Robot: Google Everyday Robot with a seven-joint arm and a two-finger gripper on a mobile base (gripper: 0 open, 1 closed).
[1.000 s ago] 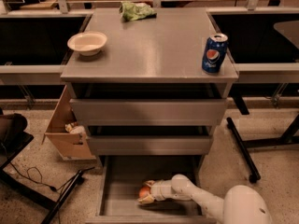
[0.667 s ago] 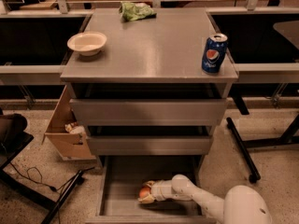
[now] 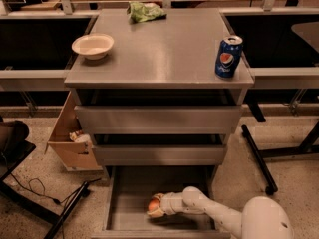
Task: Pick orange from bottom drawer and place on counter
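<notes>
One claw (image 3: 156,208): inside open grey metal bottom drawer (image 3: 130,194), bc I'm after small round orange fruit (image 3: 153,202).
Grip: can't tell if clamped.

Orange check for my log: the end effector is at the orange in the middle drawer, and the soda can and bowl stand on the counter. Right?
Wrong drawer. The camera view shows the end effector at the orange in the open bottom drawer, not the middle one. The soda can and bowl do stand on the counter.
</notes>
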